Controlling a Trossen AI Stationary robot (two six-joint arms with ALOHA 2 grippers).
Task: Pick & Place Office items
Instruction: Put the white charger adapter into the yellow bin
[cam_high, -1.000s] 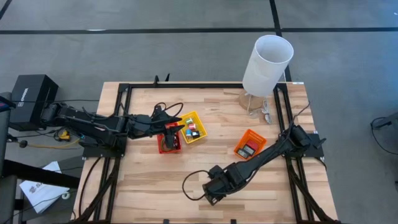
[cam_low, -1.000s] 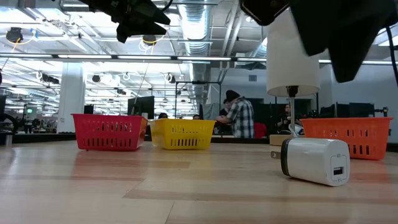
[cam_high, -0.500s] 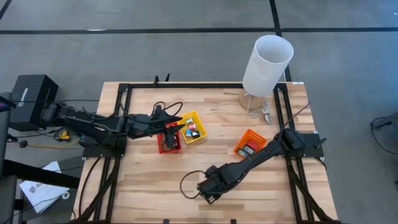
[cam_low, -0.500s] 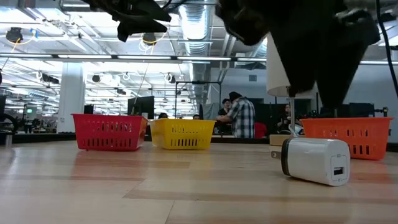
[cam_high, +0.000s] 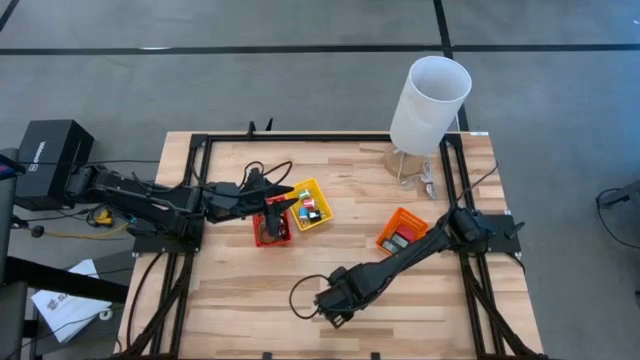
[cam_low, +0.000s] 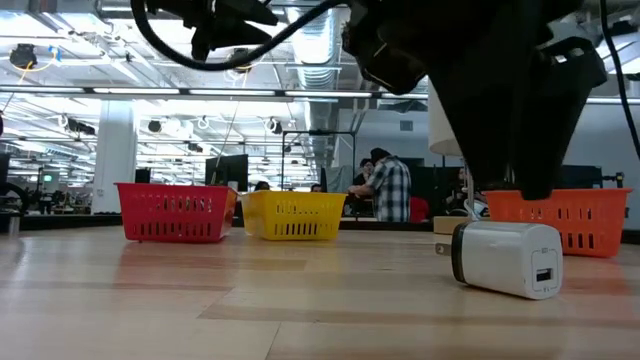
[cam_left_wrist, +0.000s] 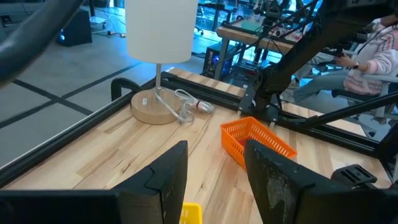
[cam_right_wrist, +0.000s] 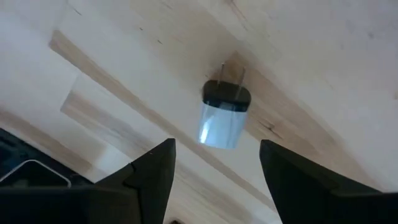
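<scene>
While over white charger (cam_right_wrist: 224, 118), right gripper (cam_right_wrist: 214, 163) jaws wide, empty.

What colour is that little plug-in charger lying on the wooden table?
White, with a dark pronged end; the small plug-in charger shows best in the low view.

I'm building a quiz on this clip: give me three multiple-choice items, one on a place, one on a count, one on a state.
1. Where does the white charger lie?
A. in the red tray
B. on the bare table
C. in the orange tray

2. How many plastic trays stand on the table?
A. two
B. three
C. five

3. How is the right pincer?
A. open above the charger
B. shut on the charger
C. inside the yellow tray

Key: 1 B, it rests on the wood; 2 B, red tray, yellow tray and orange tray; 3 A, its fingers are spread with the charger between them, untouched.
</scene>
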